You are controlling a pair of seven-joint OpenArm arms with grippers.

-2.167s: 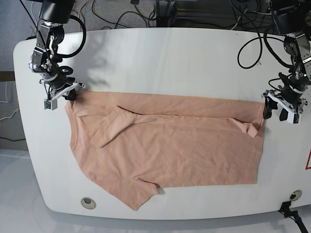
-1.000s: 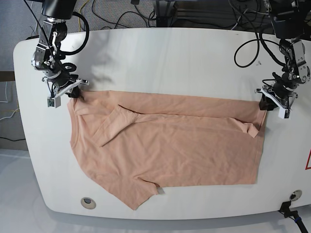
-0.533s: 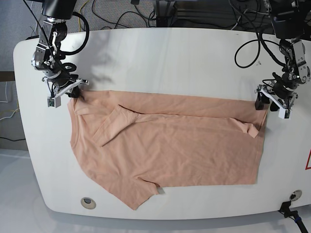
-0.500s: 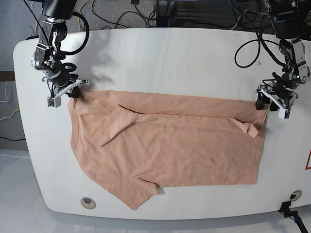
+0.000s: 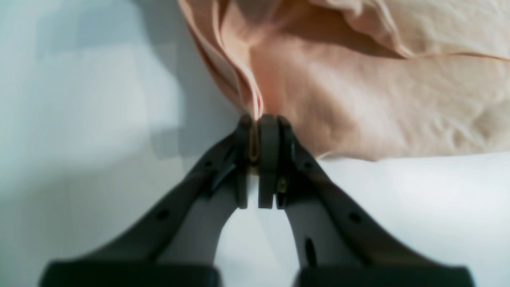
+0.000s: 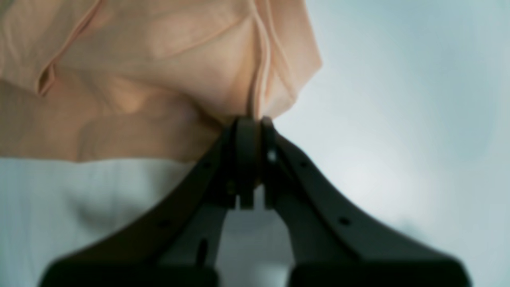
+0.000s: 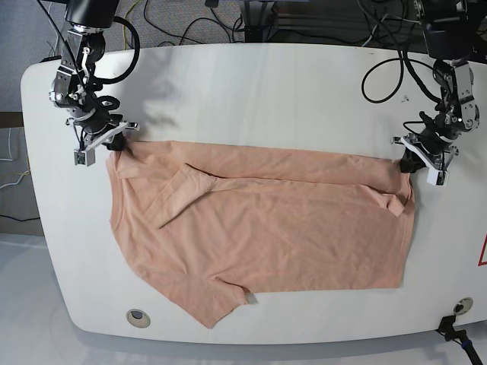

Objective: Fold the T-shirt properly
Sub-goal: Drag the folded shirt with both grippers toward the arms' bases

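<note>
Across the middle of the base view lies the shirt (image 7: pixel 304 228), soft and light, I judge, so it may sag — best held at its two upper corners, where left gripper (image 5: pixel 254 159) and right gripper (image 6: pixel 257 159) each pinch cloth.

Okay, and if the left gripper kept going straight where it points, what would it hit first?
The shirt: its edge is already pinched in the left gripper. Beyond that, depth is unclear.

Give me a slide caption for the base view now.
Two black pincers grip the upper corners of a peach-pink cotton T-shirt.
</note>
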